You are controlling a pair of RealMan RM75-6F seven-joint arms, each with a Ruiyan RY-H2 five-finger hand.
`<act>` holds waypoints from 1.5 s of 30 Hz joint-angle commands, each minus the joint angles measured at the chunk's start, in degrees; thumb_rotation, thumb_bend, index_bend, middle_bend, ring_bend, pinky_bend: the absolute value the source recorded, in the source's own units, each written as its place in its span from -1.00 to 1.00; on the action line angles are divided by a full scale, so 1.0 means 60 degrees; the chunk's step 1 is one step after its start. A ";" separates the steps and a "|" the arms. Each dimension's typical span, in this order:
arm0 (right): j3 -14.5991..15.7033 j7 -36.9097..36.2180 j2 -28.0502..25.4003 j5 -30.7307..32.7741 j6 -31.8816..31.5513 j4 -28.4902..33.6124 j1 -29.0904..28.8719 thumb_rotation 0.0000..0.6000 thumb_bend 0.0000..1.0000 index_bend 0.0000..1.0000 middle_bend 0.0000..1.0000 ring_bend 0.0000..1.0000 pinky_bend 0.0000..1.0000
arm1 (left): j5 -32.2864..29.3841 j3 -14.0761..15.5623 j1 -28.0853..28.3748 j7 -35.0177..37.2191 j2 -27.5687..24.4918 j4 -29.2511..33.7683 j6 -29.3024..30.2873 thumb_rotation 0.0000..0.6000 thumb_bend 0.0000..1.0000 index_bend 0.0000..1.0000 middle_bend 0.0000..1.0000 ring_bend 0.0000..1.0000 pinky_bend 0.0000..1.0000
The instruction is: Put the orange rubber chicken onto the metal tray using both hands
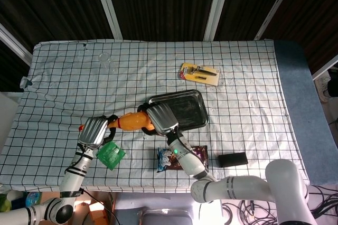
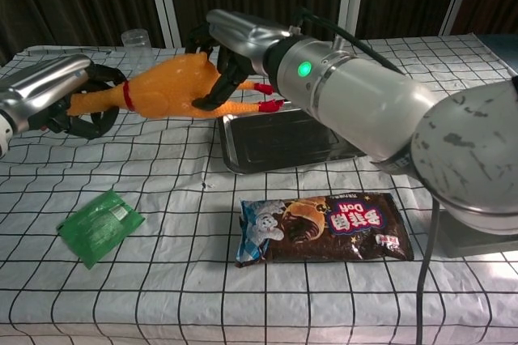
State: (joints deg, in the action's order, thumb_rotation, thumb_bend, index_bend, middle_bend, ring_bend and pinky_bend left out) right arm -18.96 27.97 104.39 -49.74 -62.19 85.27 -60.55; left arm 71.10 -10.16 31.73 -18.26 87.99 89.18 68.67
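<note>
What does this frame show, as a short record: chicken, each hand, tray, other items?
chicken: orange rubber chicken held off the table, roughly level, left of the tray
left hand: left hand grips its neck end
right hand: right hand grips its body near the legs
tray: rectangular metal tray, nothing in it
other items: green packet; brown snack bag

The head view looks steeply down from high above and takes in the whole desk (image 1: 253, 93), with both arms entering at the lower edge. The chest view sits low at the near desk edge, looks down at a slant across it, and is much closer. Both views share the metal tray (image 1: 191, 110) (image 2: 287, 141), snack bag (image 1: 182, 157) (image 2: 328, 226) and green packet (image 1: 110, 154) (image 2: 100, 224).
</note>
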 commanded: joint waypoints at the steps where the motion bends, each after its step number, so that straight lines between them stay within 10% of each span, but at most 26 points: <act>1: 0.0032 -0.0170 -0.0382 0.0210 0.0579 0.0423 0.0097 1.00 -0.25 -0.13 -0.04 -0.23 -0.08 | -0.0053 -0.0004 0.0017 -0.0043 -0.0019 -0.0008 -0.0048 1.00 0.60 0.24 0.65 0.12 0.59; 3: 0.0030 -0.0281 -0.0659 0.0338 0.0952 0.0646 0.0113 1.00 -0.39 -0.77 -0.54 -0.71 -0.72 | -0.0096 -0.0024 0.0023 -0.0059 -0.0035 -0.0016 -0.0062 1.00 0.60 0.24 0.65 0.12 0.59; 5: 0.0003 -0.0319 -0.0908 0.0513 0.1221 0.0842 0.0105 1.00 -0.49 -0.98 -0.85 -0.94 -0.99 | -0.0152 -0.0036 0.0020 -0.0065 -0.0071 -0.0015 -0.0088 1.00 0.60 0.24 0.65 0.12 0.59; 22: 0.0104 -0.0215 -0.0944 0.1007 0.1354 0.0796 -0.0129 1.00 -0.63 -0.97 -0.98 -1.00 -1.00 | -0.0236 -0.0007 0.0080 -0.0107 -0.0086 0.0111 -0.0207 1.00 0.60 0.23 0.66 0.12 0.59; 24: 0.0067 -0.0201 -0.0791 0.1007 0.1168 0.0700 -0.0153 1.00 -0.62 -0.69 -0.74 -0.83 -0.82 | -0.0233 -0.0005 0.0069 -0.0114 -0.0095 0.0124 -0.0179 1.00 0.60 0.23 0.66 0.12 0.59; 28: 0.0059 -0.0144 -0.0478 0.0850 0.0802 0.0463 -0.0184 1.00 -0.43 0.36 0.17 0.19 0.34 | -0.0255 -0.0002 0.0054 -0.0088 -0.0140 0.0152 -0.0181 1.00 0.60 0.23 0.66 0.12 0.59; 32: 0.0056 -0.0341 -0.0025 0.0130 0.0180 0.0061 -0.0116 1.00 -0.14 0.93 0.60 0.62 0.83 | -0.0267 0.0009 0.0037 -0.0074 -0.0160 0.0152 -0.0170 1.00 0.61 0.24 0.66 0.12 0.59; 45: 0.0150 -0.0112 0.0068 -0.0582 -0.0017 -0.0271 0.0047 1.00 0.17 1.00 0.71 0.71 0.94 | -0.0348 0.0006 0.0064 -0.0062 -0.0126 0.0139 -0.0233 1.00 0.61 0.24 0.66 0.12 0.59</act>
State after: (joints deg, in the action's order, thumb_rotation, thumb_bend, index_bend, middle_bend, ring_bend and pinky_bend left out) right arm -17.97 27.37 104.79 -53.03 -62.16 83.66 -60.44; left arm 69.02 -10.13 32.10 -18.62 87.22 90.01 67.28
